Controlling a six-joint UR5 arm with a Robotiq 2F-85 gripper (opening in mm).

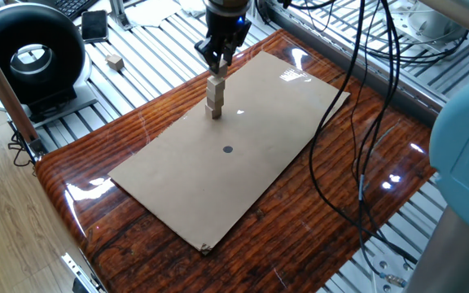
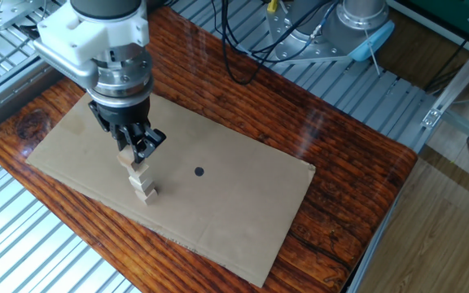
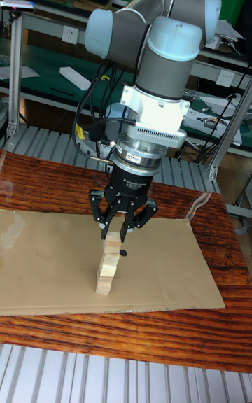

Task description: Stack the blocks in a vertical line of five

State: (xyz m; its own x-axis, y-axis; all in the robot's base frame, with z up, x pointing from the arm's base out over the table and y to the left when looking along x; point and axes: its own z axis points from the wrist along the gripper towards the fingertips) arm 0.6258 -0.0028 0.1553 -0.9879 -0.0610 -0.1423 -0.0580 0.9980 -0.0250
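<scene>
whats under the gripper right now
The gripper holds a block directly above the stack of blocks, which stands on the cardboard sheet. The held block appears to touch the stack already; the fingers leave that joint in view.

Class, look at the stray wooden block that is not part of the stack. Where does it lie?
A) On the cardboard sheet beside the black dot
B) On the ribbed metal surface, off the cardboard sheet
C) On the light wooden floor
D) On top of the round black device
B: in one fixed view the stray block sits on the ribbed metal surface, well away from the cardboard sheet and the stack.
</scene>
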